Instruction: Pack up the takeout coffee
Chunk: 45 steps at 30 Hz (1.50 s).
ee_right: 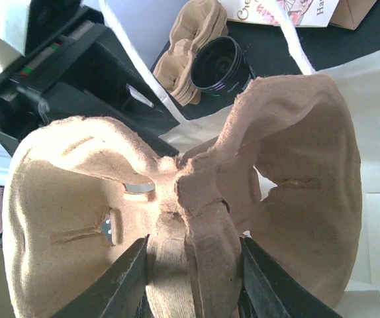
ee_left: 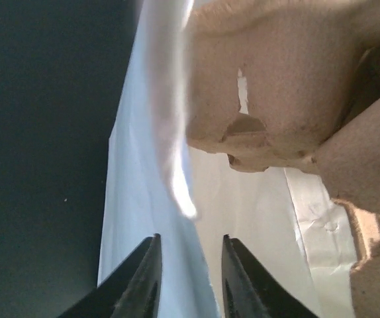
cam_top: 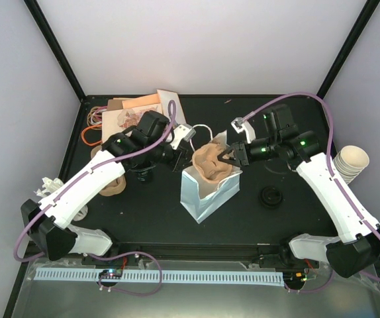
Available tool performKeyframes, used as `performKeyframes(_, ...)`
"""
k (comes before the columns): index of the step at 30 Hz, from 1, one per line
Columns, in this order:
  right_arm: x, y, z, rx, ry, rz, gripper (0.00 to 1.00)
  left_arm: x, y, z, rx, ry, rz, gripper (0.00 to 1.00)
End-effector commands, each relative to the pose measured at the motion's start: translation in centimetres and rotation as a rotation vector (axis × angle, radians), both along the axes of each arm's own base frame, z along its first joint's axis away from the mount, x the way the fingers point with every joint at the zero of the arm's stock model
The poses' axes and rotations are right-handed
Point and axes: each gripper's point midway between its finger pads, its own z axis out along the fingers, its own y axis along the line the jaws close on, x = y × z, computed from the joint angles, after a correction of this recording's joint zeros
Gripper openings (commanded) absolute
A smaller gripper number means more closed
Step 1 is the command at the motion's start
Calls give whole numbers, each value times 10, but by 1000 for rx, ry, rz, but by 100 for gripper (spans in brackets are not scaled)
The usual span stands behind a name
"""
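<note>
One takeout coffee (cam_top: 270,197), seen as a black lid, stands on the table right of the white paper bag (cam_top: 206,192). A stack of black lids (ee_right: 222,63) sits under my left arm, beside a stack of brown carriers (ee_right: 190,40). My right gripper (ee_right: 193,245) is shut on the centre ridge of a brown pulp cup carrier (ee_right: 77,199) and holds it over the bag's mouth (cam_top: 210,164). My left gripper (ee_left: 190,242) is at the bag's left rim. Its jaws stand apart, and the bag's thin wall (ee_left: 143,199) runs between them.
Stacked lidless cream cups (cam_top: 350,162) stand at the right edge. A stack of carriers (cam_top: 114,184) and white items (cam_top: 52,187) lie at the left. Paper bags and printed sheets (cam_top: 134,109) and orange loops (cam_top: 92,132) lie at the back left.
</note>
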Motion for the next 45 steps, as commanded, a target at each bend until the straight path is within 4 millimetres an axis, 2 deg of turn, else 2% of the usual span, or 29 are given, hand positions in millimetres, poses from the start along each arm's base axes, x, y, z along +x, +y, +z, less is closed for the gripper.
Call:
performKeyframes(1, -3, 0, 7, -25, -44, 12, 36, 3, 7, 16, 49, -38, -3, 23)
performKeyframes(3, -4, 2, 5, -42, -47, 16, 36, 3, 7, 17, 60, -37, -10, 14)
performKeyframes(5, -4, 3, 5, -63, -57, 14, 35, 2, 6, 19, 63, -34, -21, 8)
performKeyframes(9, -2, 4, 1, -122, -75, -2, 35, 2, 5, 19, 61, -33, -27, 4)
performKeyframes(21, 6, 3, -7, -272, -135, -53, 34, -1, 8, 18, 72, -38, -32, 2)
performKeyframes(33, 15, -10, -18, -394, -167, -99, 34, 1, 11, 18, 107, -52, -40, 2)
performKeyframes(35, 14, -9, -20, -396, -164, -96, 34, 0, 11, 17, 113, -44, -41, 4)
performKeyframes(41, 15, -7, -17, -381, -172, -99, 34, -4, 14, 15, 115, -9, -28, 22)
performKeyframes(45, 16, -7, -18, -388, -174, -99, 34, -9, 19, 11, 140, 17, -19, 29)
